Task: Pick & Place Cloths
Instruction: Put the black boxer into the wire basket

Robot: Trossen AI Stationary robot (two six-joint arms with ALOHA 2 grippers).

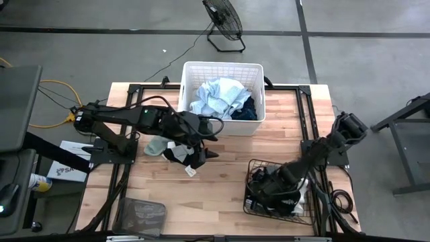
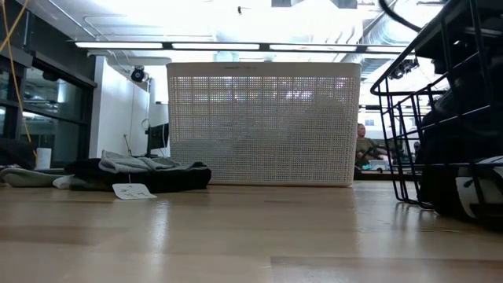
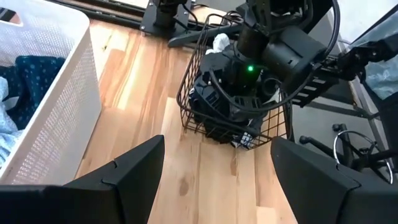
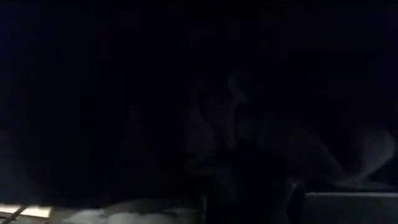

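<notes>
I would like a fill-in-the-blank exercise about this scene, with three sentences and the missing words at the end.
1. The light blue cloth lies inside the white ____ basket.
2. The right gripper reaches down into the black ____ basket.
3. The left gripper, its fingers open, is above the ____ tabletop, next to a black cloth.

Missing words: laundry; wire; wooden

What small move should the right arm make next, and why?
Probably close on fabric and lift straight up: the right gripper is buried in the black wire basket, its wrist view is dark, and the left gripper hangs open and empty near the white basket.
</notes>
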